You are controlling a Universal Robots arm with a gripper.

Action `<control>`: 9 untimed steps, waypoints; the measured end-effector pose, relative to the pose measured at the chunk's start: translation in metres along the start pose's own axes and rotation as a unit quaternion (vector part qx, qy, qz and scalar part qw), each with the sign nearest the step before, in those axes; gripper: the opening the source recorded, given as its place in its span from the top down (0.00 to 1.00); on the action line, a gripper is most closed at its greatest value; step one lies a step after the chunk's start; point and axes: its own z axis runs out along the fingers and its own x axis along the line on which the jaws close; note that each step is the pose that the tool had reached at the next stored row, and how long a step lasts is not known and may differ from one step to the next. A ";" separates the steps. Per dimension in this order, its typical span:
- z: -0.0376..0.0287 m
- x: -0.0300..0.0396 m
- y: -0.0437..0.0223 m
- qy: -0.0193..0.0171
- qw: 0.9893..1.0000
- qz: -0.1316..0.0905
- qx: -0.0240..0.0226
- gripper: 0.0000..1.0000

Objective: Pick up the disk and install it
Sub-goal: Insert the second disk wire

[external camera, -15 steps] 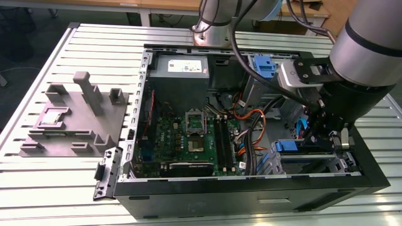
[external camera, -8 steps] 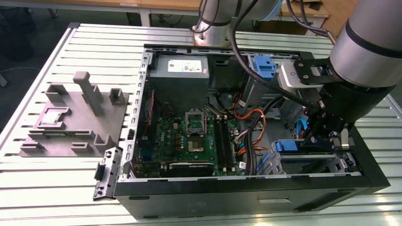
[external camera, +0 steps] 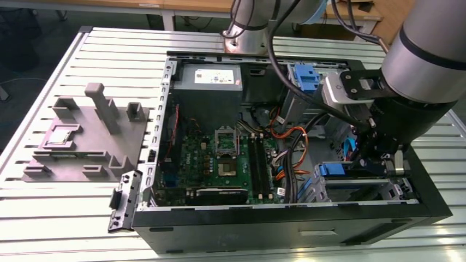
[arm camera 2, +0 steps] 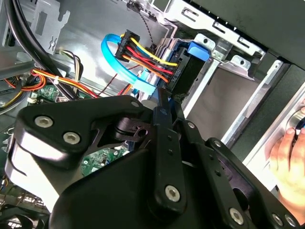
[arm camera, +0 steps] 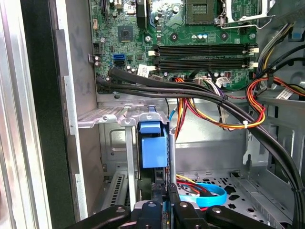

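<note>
The disk (arm camera: 153, 148) stands on edge in the metal drive bay (arm camera: 121, 117) at the front corner of the open computer case (external camera: 291, 224); its blue plastic bracket (external camera: 333, 169) faces up. In the second wrist view the disk (arm camera 2: 190, 62) carries a power plug with red, yellow and black wires and a flat blue data cable (arm camera 2: 114, 59). My gripper (arm camera: 164, 191) reaches down into the bay on the exterior view's right (external camera: 372, 161). Its two black fingers stand close together, pinched on the disk's near edge (arm camera 2: 167, 98).
Inside the case lie the green motherboard (external camera: 218, 158), a grey power-supply box (external camera: 211, 79), a bare blue bracket (external camera: 304, 76) and bundles of black and orange cables (arm camera: 214, 109). A grey fixture (external camera: 87, 136) sits on the slatted table. A person's hand (arm camera 2: 286, 152) rests outside the case.
</note>
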 end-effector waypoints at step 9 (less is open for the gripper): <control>-0.0010 0.0002 -0.0002 -0.004 1.000 0.001 0.000 0.84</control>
